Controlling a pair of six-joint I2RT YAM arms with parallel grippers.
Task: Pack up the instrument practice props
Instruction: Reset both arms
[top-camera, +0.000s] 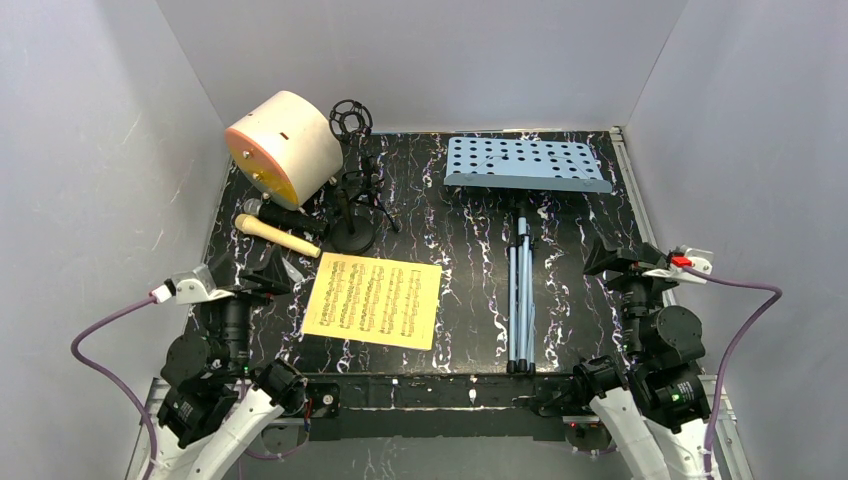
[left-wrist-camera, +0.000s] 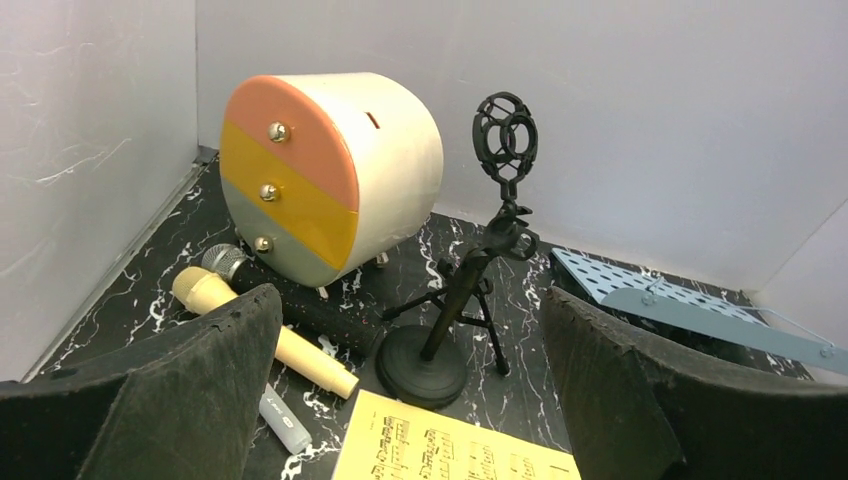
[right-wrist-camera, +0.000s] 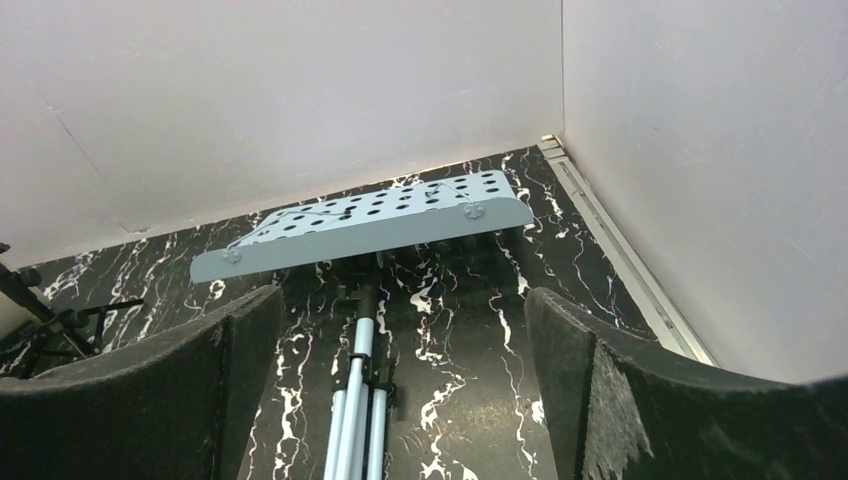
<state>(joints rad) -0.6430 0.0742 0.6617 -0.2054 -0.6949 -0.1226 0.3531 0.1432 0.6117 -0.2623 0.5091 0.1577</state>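
We see a robotics lab test cell, not a lived-in room. Plain pale panels box in a black marble-patterned table top on three sides, with a metal rail along its right edge. The left arm and the right arm are bolted at the near edge, each trailing a purple cable. A blue music rack and a yellow score sheet lie laid out as props.
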